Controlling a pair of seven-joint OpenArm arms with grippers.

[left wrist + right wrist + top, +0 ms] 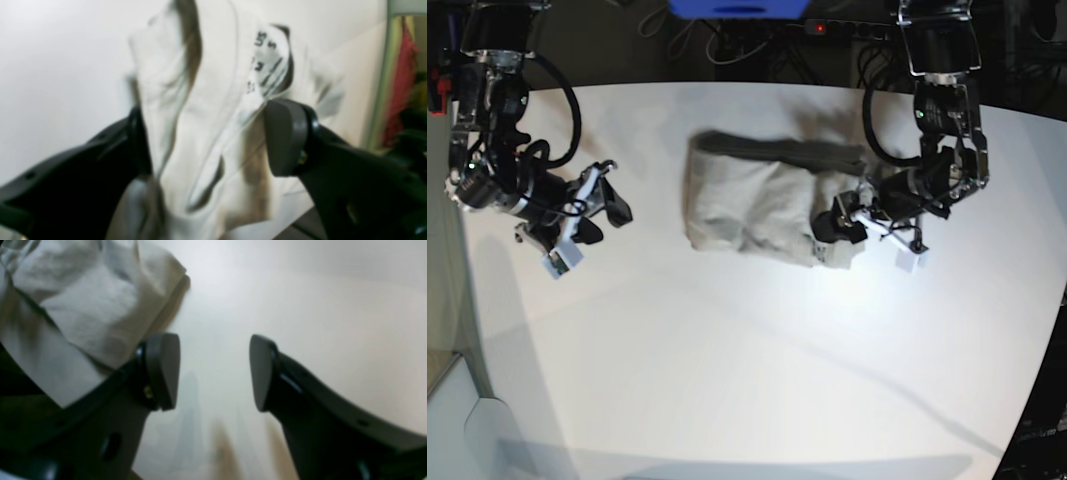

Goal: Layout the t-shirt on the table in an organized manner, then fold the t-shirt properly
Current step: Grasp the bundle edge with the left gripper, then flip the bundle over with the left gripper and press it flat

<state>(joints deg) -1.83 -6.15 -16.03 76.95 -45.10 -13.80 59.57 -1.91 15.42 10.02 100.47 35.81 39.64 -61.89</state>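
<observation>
1. Left wrist view: we find the left gripper [213, 140] with jaws set wide and a bunch of the shirt [206, 110] filling the gap, its printed label [267, 66] showing. Focus is soft; we cannot tell whether the pads actually clamp the cloth.
2. Right wrist view: the right gripper [215, 371] stands open and empty over bare table [317, 323]; cloth lies beside one finger, outside the jaws.
3. Base view: the shirt [757, 200] sits crumpled mid-table [727, 380], the left gripper [852, 225] at its edge, the right gripper [592, 205] well apart. In our judgement, spreading calls for a firm hold near the neck and a second hold on an opposite edge.
</observation>
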